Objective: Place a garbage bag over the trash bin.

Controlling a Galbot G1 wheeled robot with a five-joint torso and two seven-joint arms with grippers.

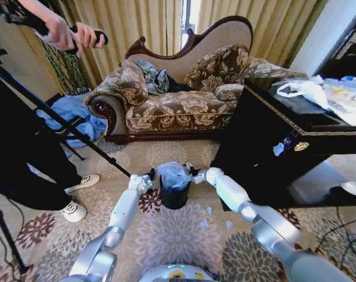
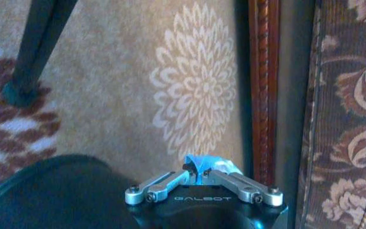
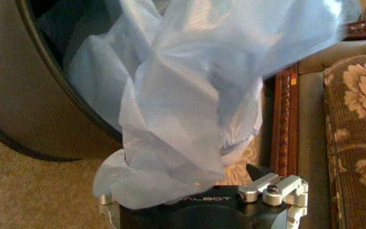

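A big patterned sofa (image 1: 184,97) with a dark wood frame stands at the back, and a dark cabinet (image 1: 284,147) is at the right. Between them the flowered carpet (image 1: 166,229) gives an open floor, and the trash bin (image 1: 174,197) stands there, well apart from the sofa edge and nearer to the cabinet corner. A tripod leg (image 1: 78,138) comes down close to the left side of the bin. The garbage bag (image 1: 173,174) sits in the mouth of the bin and puffs up above the rim. The left gripper (image 1: 150,175) is beside the bin on its left; its fingers are pressed together on a small corner of the bag. The right gripper (image 1: 195,174) is at the right of the rim, with bag plastic bunched over it; its fingers stand wide open.
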